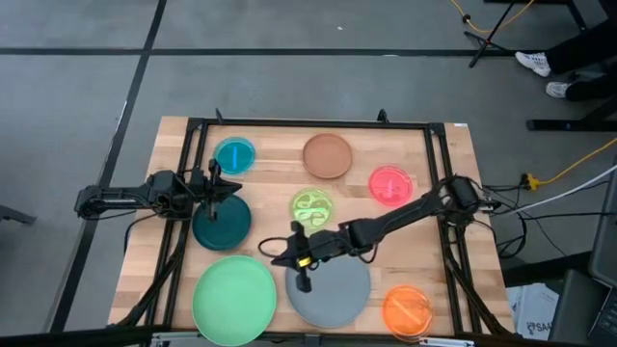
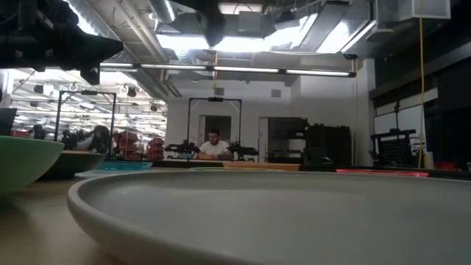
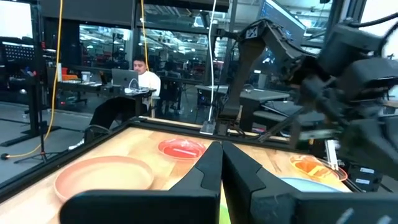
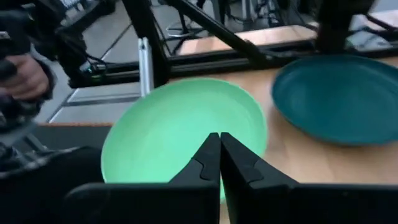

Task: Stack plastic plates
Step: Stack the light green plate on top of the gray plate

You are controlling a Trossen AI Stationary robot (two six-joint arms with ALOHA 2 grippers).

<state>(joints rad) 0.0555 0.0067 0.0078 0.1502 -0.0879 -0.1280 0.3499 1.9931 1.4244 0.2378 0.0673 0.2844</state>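
Note:
Eight plates lie flat on the wooden table. Near edge: mint green plate (image 1: 234, 299) (image 4: 180, 127), grey plate (image 1: 330, 291) (image 2: 265, 213), orange plate (image 1: 407, 310). Middle: dark teal plate (image 1: 221, 224) (image 4: 339, 99), lime-patterned plate (image 1: 312, 205). Far side: cyan plate (image 1: 234, 154), brown plate (image 1: 328, 155) (image 3: 102, 174), pink plate (image 1: 389, 183) (image 3: 181, 148). My left gripper (image 1: 228, 189) (image 3: 219, 163) is shut and hovers over the dark teal plate's far edge. My right gripper (image 1: 270, 251) (image 4: 219, 155) is shut, above the gap between the grey and mint green plates, pointing at the mint green one.
A black metal frame (image 1: 308, 123) runs around the tabletop. My right arm (image 1: 405, 214) stretches across the table from the right, passing between the lime-patterned and grey plates. Bare wood shows between the plates. A person sits at a desk far behind the table (image 2: 214, 147).

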